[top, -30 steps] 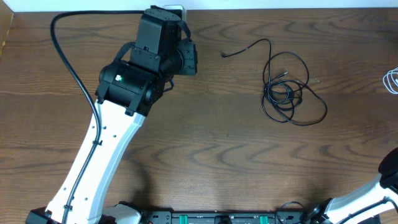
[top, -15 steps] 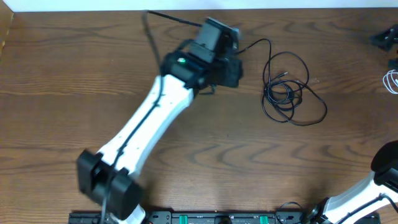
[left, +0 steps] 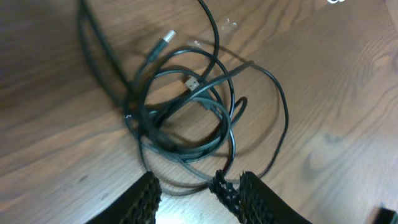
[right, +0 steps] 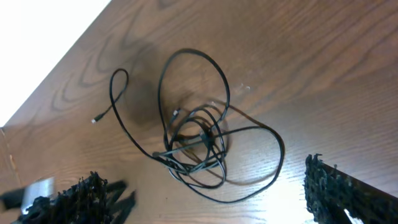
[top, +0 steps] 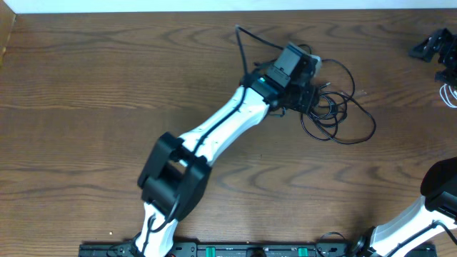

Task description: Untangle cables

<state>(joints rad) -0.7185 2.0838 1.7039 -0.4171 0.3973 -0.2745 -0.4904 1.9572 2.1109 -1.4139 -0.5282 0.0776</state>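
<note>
**Left hand coming down over the black tangle, right hand wide and far off**

My left hand [left: 196,194] is partly open. Its two fingers [left: 146,199] stand apart with bare wood showing between them, and nothing is clamped in it. It is still well above the surface [top: 107,86], right at one side of the black cables [left: 186,115]. The nearest loop of the clump curves across below my fingertips. It does not touch them yet; the tips are blurred at the bottom of the wrist view.

The black cables lie as one loose tangle of overlapping loops, flat on the wood. They sit right of the surface's middle and nearer its far edge than its near one. A small plug [left: 193,81] rests inside the coil, and a silver-tipped plug [left: 166,38] lies just outside the loops. Seen from overhead, a wider loop swings out toward the right edge. My left arm [top: 214,135] reaches diagonally from the near edge, and its wrist covers the left part of the tangle.

My right hand [top: 430,46] is spread wide with nothing in it, up by the far right corner and well apart from the tangle. Its wrist view takes in the whole clump, with one free strand [right: 118,93] trailing away to a small end. A white cable [top: 450,93] shows as a small loop at the right edge, well apart from the black ones and near my right hand.
</note>
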